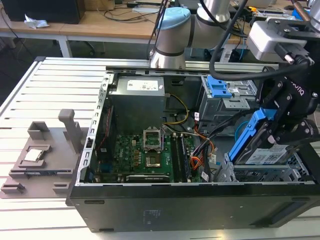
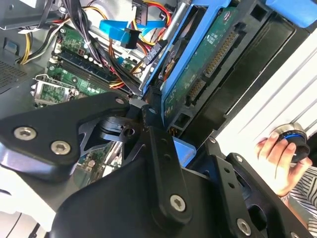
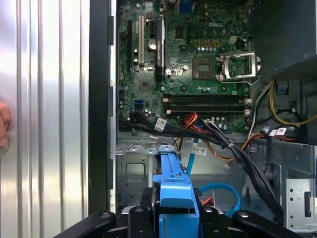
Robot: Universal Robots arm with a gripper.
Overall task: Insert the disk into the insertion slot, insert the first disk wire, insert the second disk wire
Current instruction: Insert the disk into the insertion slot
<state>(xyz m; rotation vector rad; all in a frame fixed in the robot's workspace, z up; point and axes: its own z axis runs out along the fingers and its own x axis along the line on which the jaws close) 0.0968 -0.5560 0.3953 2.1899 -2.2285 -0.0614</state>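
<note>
My gripper (image 1: 278, 135) is shut on the disk (image 1: 260, 156), a silver drive with a white label in a bright blue carrier (image 1: 252, 131). The disk hangs tilted, one end up, just above the insertion slot (image 1: 265, 175), the silver perforated cage at the case's front corner on the exterior view's right. In the second wrist view the disk's green circuit board (image 2: 208, 59) faces the camera beside my black fingers (image 2: 158, 144). In the first wrist view the carrier's blue end tab (image 3: 173, 188) sits between the finger bases. Loose black, orange and blue wires (image 3: 223, 144) lie in the case beside the cage.
The open black computer case (image 1: 165, 205) holds a green motherboard (image 1: 145, 160) and a grey power supply (image 1: 137, 97). A taller grey cage with a blue latch (image 1: 220, 92) stands behind the slot. A grey fixture with a small chip (image 1: 34, 155) lies outside the case. A person's hand (image 2: 277, 156) is nearby.
</note>
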